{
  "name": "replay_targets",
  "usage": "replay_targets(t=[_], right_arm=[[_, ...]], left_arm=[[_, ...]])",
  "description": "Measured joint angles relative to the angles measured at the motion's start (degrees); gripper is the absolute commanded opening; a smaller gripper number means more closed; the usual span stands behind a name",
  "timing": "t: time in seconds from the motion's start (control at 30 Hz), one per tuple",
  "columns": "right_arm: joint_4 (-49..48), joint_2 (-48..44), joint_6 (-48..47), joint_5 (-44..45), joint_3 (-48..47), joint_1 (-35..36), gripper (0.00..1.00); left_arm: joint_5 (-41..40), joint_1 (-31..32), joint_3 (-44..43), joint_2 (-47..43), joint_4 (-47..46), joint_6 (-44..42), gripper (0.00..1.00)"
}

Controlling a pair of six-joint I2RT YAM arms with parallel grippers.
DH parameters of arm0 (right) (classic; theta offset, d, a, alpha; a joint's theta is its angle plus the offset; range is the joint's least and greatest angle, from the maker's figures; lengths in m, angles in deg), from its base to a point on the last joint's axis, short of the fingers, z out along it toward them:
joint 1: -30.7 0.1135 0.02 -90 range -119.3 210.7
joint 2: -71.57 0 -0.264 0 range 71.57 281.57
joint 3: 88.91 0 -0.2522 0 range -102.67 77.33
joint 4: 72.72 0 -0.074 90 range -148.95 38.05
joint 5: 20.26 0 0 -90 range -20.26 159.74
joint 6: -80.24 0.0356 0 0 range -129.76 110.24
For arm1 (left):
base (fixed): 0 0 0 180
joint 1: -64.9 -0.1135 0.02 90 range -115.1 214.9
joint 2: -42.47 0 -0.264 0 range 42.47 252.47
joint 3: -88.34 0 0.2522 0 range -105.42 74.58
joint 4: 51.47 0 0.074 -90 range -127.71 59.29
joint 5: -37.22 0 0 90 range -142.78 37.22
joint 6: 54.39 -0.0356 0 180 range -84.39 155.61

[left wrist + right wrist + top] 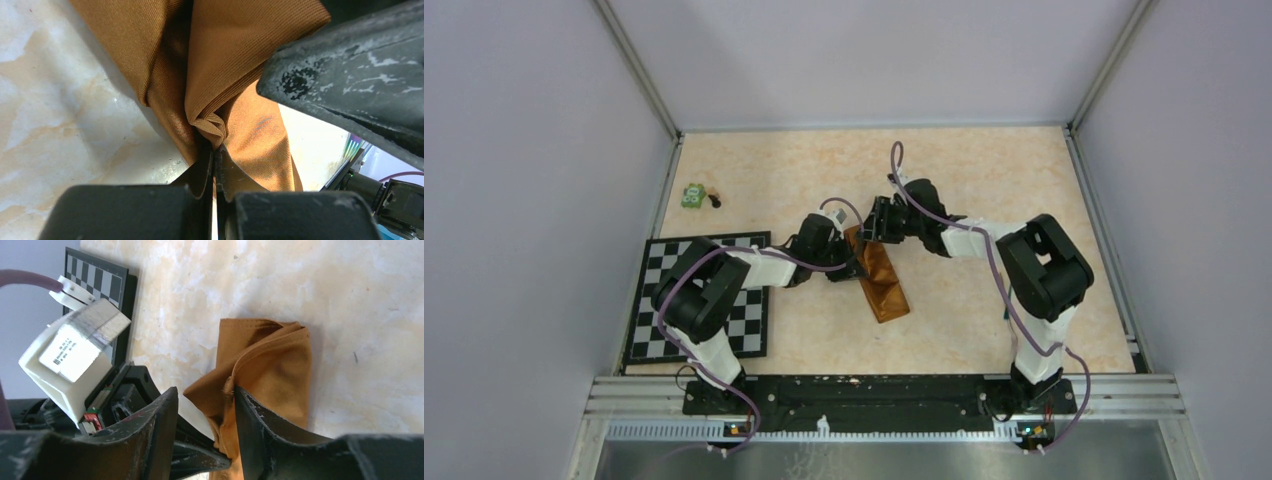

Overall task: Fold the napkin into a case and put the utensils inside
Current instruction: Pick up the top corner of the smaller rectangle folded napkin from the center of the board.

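My left jaws are fully closed, pinching a puckered fold of the napkin (225,50). In the left wrist view the rust-orange cloth rises from that pinch at bottom centre and fans out across the top of the frame. One dark finger (350,85) of my right arm crosses the upper right.

My right jaws stand partly apart. In the right wrist view the two scuffed black fingers (150,435) fill the bottom of the frame. A raised corner of the napkin (280,370) sits in the gap between them. The cloth lies against the right-hand finger. I cannot tell whether the other finger touches it, so I would not call it a grip.

From above, the napkin (886,290) is a narrow folded strip at the middle of the frame. It slants from upper left to lower right on the marbled beige desk (984,180). Both sets of jaws meet at its upper end.

The only writing is a printed sticker on the white box (70,352) at the left of the right wrist view, and its lines are too small to read. The black-and-white checkered mat (699,300) lies at the left of the top view. Above it, near the left wall, is a small green toy (692,196) with a tiny dark piece (715,200) just beside it.
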Motion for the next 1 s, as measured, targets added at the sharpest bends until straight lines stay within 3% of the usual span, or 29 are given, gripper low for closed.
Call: replay_targets(t=[0.27,0.63,0.7,0.83,1.0], right_arm=[[3.82,-0.44,-1.18,4.66,-2.10,1.95,0.39],[6.08,-0.52,-1.36,7.54,-2.56,1.99,0.24],[6.05,-0.52,-1.33,7.61,-2.82,2.01,0.25],[5.97,-0.52,-1.22,7.78,-3.23,2.08,0.38],[6.08,-0.52,-1.36,7.87,-3.69,2.08,0.31]], left_arm=[[0.00,0.00,0.00,-0.02,0.00,0.00,0.00],[-0.02,0.00,0.02,-0.02,0.00,0.00,0.00],[0.00,0.00,0.02,-0.02,0.00,0.00,0.00],[-0.02,0.00,0.02,-0.02,0.00,0.00,0.00],[-0.02,0.02,0.02,-0.02,0.00,0.00,0.00]])
